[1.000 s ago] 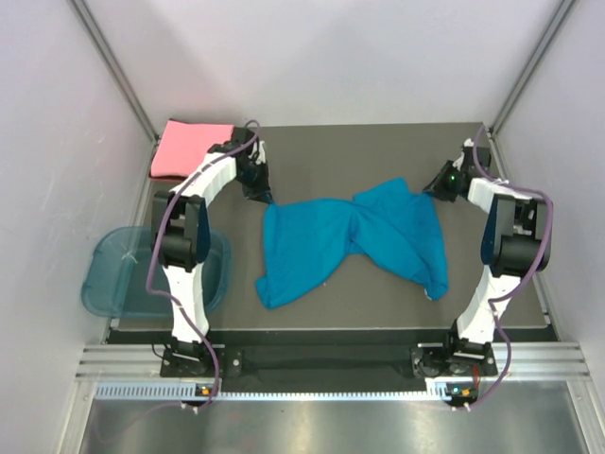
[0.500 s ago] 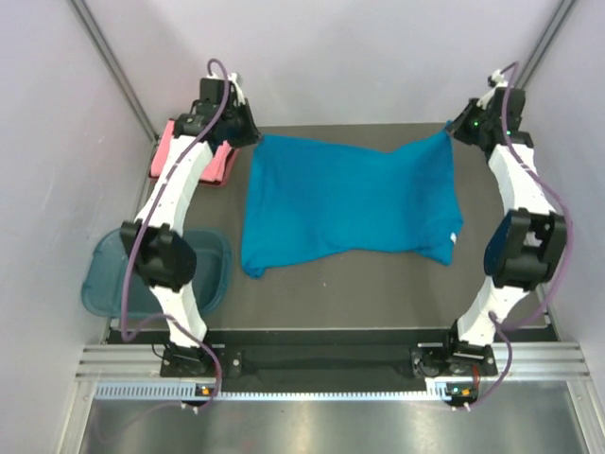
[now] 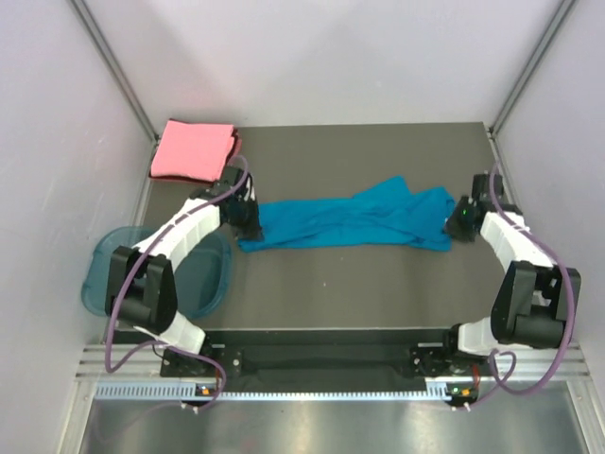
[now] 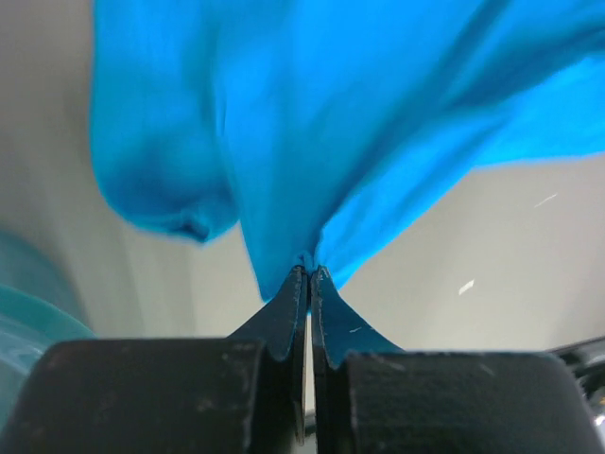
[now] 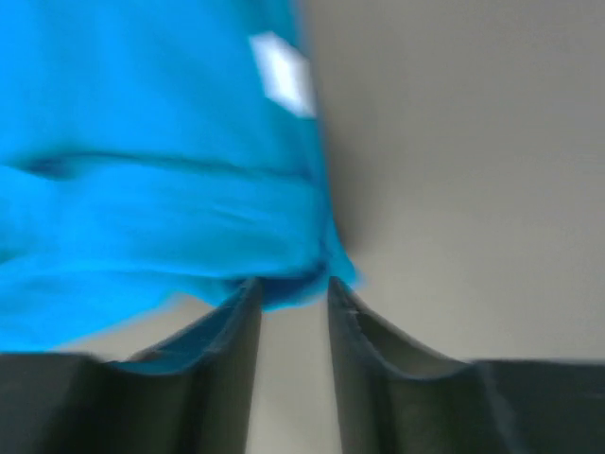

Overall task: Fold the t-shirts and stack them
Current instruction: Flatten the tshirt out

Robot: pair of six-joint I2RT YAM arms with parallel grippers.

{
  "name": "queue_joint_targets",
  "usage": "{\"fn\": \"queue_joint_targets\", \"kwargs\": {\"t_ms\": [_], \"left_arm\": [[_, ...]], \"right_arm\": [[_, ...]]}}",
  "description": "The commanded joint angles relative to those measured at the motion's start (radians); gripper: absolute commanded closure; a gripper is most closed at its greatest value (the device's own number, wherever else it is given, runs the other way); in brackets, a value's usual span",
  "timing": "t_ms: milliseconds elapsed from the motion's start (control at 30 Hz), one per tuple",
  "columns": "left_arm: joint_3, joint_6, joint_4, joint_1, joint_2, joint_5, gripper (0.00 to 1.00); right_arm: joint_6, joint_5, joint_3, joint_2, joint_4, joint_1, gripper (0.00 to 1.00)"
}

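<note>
Teal shirt [image 3: 350, 219] lies bunched in a long, rumpled band across the middle of the table [image 3: 378, 293], running left to right between the two arms. Left gripper [image 4: 309, 272] sits at the band's left end, its jaws pressed together on a pinch of the teal cloth, which fans out from the tips. Right gripper [image 5: 292, 281] is at the band's right end with jaws apart and bare table showing in the gap. The shirt's edge lies right at the tips, but blur hides whether it touches them. A small white label [image 5: 281, 71] shows on the cloth just beyond. Pink shirt [image 3: 194, 149] lies folded flat at the far left corner, apart from the teal one. Tub [image 3: 113, 274] sits at the near left, partly past the table's left edge, beside the left arm.
</note>
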Motion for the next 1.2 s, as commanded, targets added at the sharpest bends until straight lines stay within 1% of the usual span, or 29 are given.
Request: {"fn": "queue_joint_targets", "kwargs": {"t_ms": [0, 33, 67, 133, 200, 233, 300, 333, 367, 400, 433, 467, 500, 533, 567, 600, 633, 700, 733, 833, 900, 967, 1000, 1033, 1067, 1133, 1167], "left_arm": [[-0.061, 0.000, 0.044, -0.010, -0.104, 0.009, 1.00], [-0.064, 0.011, 0.041, -0.016, -0.104, -0.005, 1.00], [-0.061, 0.016, 0.038, -0.016, -0.104, -0.014, 1.00], [-0.058, 0.028, 0.029, -0.017, -0.098, -0.030, 1.00], [-0.053, 0.031, 0.026, -0.017, -0.092, -0.028, 1.00], [-0.056, 0.034, 0.027, -0.017, -0.092, -0.027, 1.00], [-0.068, 0.034, 0.043, -0.017, -0.087, -0.014, 1.00], [-0.070, 0.034, 0.046, -0.017, -0.084, -0.010, 1.00], [-0.073, 0.034, 0.050, -0.017, -0.083, 0.004, 1.00], [-0.073, 0.036, 0.055, -0.017, -0.082, 0.009, 1.00], [-0.073, 0.036, 0.055, -0.017, -0.082, 0.009, 1.00], [-0.068, 0.034, 0.058, -0.017, -0.079, 0.012, 1.00], [-0.068, 0.034, 0.059, -0.017, -0.079, 0.012, 1.00], [-0.065, 0.031, 0.063, -0.017, -0.079, 0.015, 1.00], [-0.065, 0.030, 0.075, -0.017, -0.076, 0.018, 1.00], [-0.068, 0.027, 0.082, -0.017, -0.075, 0.035, 1.00], [-0.076, 0.025, 0.098, -0.019, -0.072, 0.048, 1.00], [-0.085, 0.019, 0.125, -0.027, -0.067, 0.097, 1.00], [-0.082, 0.019, 0.125, -0.030, -0.063, 0.099, 1.00], [-0.065, 0.025, 0.110, -0.044, -0.047, 0.088, 1.00], [-0.056, 0.025, 0.107, -0.045, -0.044, 0.082, 1.00], [-0.042, 0.020, 0.095, -0.047, -0.043, 0.055, 1.00], [-0.038, 0.011, 0.093, -0.047, -0.044, 0.046, 1.00], [-0.036, 0.008, 0.092, -0.047, -0.043, 0.035, 1.00], [-0.036, 0.002, 0.092, -0.048, -0.040, 0.033, 1.00], [-0.041, 0.000, 0.093, -0.051, -0.035, 0.038, 1.00], [-0.044, 0.000, 0.093, -0.054, -0.032, 0.035, 1.00]], "right_arm": [[0.040, 0.189, -0.048, -0.104, 0.031, -0.011, 0.62], [0.028, 0.167, -0.029, -0.119, 0.060, -0.012, 0.57], [0.003, 0.144, 0.022, -0.126, 0.071, -0.012, 0.50], [-0.008, 0.087, 0.086, -0.095, 0.061, -0.009, 0.47], [-0.003, 0.036, 0.141, -0.013, 0.060, -0.006, 0.46], [-0.012, -0.023, 0.147, 0.015, 0.077, 0.009, 0.46], [-0.043, -0.030, 0.184, 0.102, 0.090, 0.031, 0.47], [-0.067, -0.088, 0.193, 0.132, 0.108, 0.044, 0.48], [-0.109, -0.135, 0.204, 0.193, 0.123, 0.051, 0.50], [-0.124, -0.178, 0.236, 0.221, 0.131, 0.058, 0.57], [-0.146, -0.224, 0.256, 0.248, 0.123, 0.087, 0.59], [-0.193, -0.239, 0.299, 0.297, 0.114, 0.107, 0.62], [-0.218, -0.254, 0.317, 0.323, 0.084, 0.141, 0.62], [-0.244, -0.278, 0.336, 0.349, 0.073, 0.146, 0.62], [-0.296, -0.320, 0.363, 0.407, 0.064, 0.147, 0.62], [-0.314, -0.385, 0.376, 0.438, 0.045, 0.146, 0.62], [-0.345, -0.410, 0.386, 0.483, 0.044, 0.140, 0.62], [-0.382, -0.461, 0.403, 0.508, 0.030, 0.129, 0.61], [-0.417, -0.466, 0.408, 0.517, 0.016, 0.129, 0.60], [-0.436, -0.450, 0.416, 0.511, -0.008, 0.131, 0.56], [-0.419, -0.383, 0.410, 0.491, -0.007, 0.129, 0.57], [-0.314, -0.340, 0.393, 0.436, -0.004, 0.121, 0.62], [-0.252, -0.297, 0.382, 0.413, 0.001, 0.108, 0.62], [-0.145, -0.280, 0.361, 0.359, 0.004, 0.103, 0.62], [-0.109, -0.210, 0.353, 0.336, -0.010, 0.101, 0.59], [-0.068, -0.121, 0.357, 0.302, -0.074, 0.101, 0.59], [-0.066, -0.083, 0.356, 0.278, -0.114, 0.101, 0.57]]}}
